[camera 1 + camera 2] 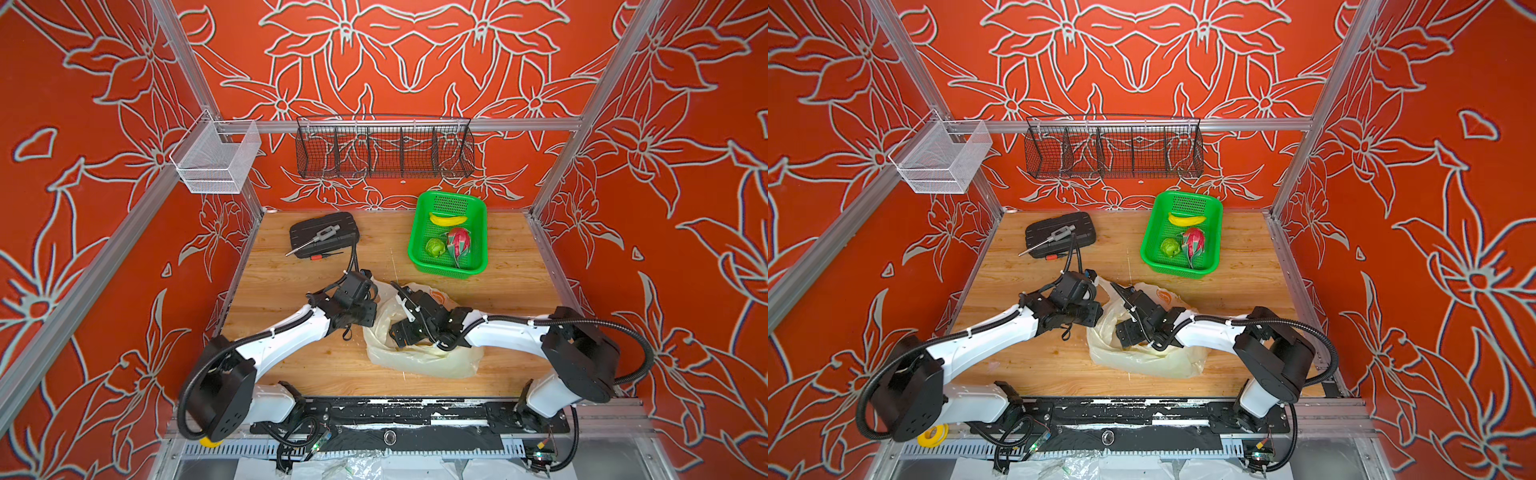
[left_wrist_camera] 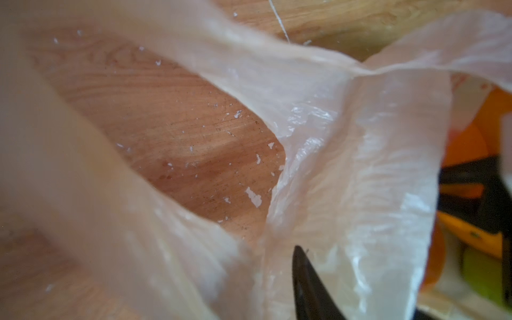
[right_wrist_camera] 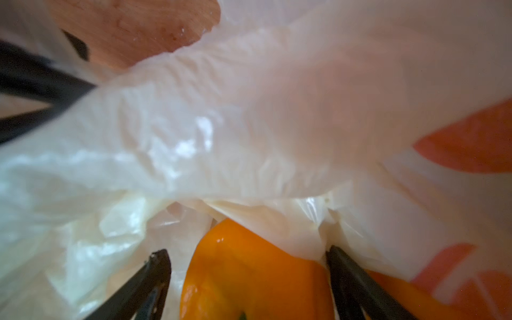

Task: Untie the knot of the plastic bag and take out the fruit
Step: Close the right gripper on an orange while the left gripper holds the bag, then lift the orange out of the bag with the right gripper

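The plastic bag [image 1: 419,357] [image 1: 1142,361] lies crumpled at the table's middle, and its mouth faces up. The knot is not in view. My right gripper [image 3: 246,255] is open inside the mouth, its fingers on either side of an orange fruit [image 3: 249,279]. In both top views the bag hides those fingertips. My left gripper [image 1: 372,289] is at the bag's far left rim. Its wrist view shows one finger [image 2: 310,285] under draped film [image 2: 360,194]; the other finger is hidden. A green fruit [image 1: 435,247] and a pink dragon fruit [image 1: 458,242] lie in the green basket [image 1: 444,272].
A yellow banana [image 1: 448,219] also lies in the green basket at the back right. A black tray with a metal tool [image 1: 324,235] sits at the back left. A black wire basket [image 1: 384,151] and a white mesh basket [image 1: 216,160] hang on the frame above.
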Controlling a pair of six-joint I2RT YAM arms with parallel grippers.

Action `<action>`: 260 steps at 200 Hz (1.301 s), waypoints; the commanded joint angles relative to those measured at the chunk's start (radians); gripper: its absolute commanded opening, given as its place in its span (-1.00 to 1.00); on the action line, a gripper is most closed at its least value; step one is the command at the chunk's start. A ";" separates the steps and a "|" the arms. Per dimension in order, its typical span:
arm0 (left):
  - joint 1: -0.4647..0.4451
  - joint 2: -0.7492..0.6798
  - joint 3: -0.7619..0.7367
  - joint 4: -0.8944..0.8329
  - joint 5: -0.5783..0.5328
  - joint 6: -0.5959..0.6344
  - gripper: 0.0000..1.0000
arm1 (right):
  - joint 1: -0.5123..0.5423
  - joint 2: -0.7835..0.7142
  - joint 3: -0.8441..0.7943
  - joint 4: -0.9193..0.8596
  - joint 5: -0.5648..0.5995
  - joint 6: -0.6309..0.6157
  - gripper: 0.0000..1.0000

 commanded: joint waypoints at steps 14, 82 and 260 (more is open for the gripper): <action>0.000 -0.228 -0.053 0.002 0.053 -0.064 0.24 | 0.015 0.034 -0.036 -0.049 0.088 -0.006 0.53; -0.117 -0.310 -0.046 -0.066 0.154 -0.152 0.44 | 0.014 -0.049 -0.034 -0.056 0.073 0.045 0.16; -0.202 -0.032 0.011 -0.071 -0.097 -0.100 -0.17 | 0.002 -0.497 -0.059 -0.061 0.050 0.163 0.14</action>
